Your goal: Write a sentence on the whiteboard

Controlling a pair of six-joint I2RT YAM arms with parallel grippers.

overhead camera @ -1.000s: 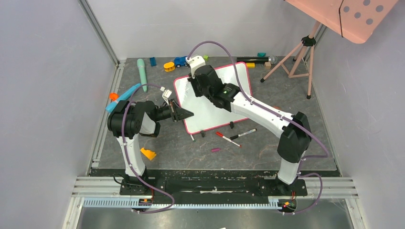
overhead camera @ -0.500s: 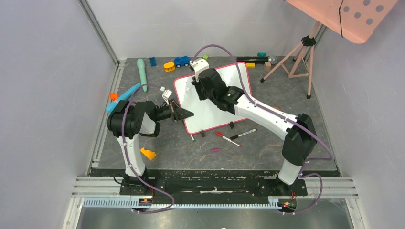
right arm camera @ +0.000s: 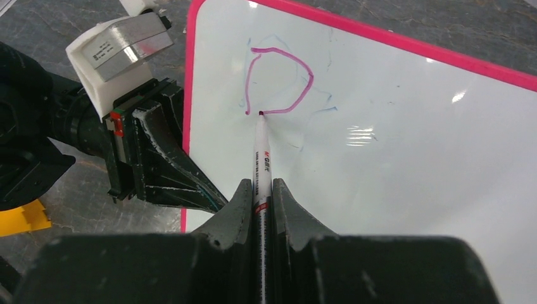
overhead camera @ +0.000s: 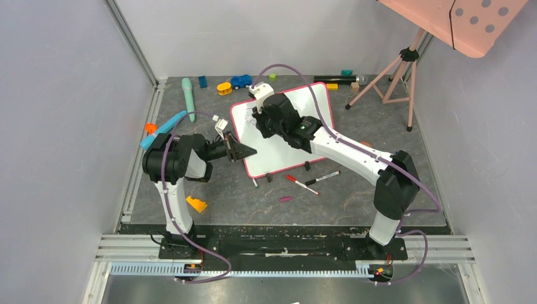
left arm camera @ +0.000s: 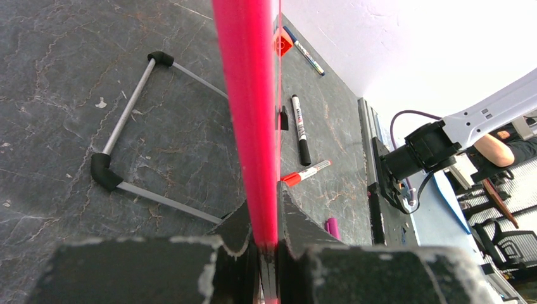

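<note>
Early stage, barely begun. Whiteboard tilted upright at mid-desk, left frame edge pinched by left hand, pressed together on the pink rim. Right hand clamped on marker, tip touching board at foot of a purple "D", sole letter of the sentence so far. Rest of board blank apart from faint smudges; all remaining words left to write. Spare markers lying just in front of board.

Right wrist view, upper centre: one purple letter, a capital "D", on the whiteboard.
Marker, centre: small red and black print along the barrel, too fine to read.
White block, upper left: grey label, print illegible.
</note>
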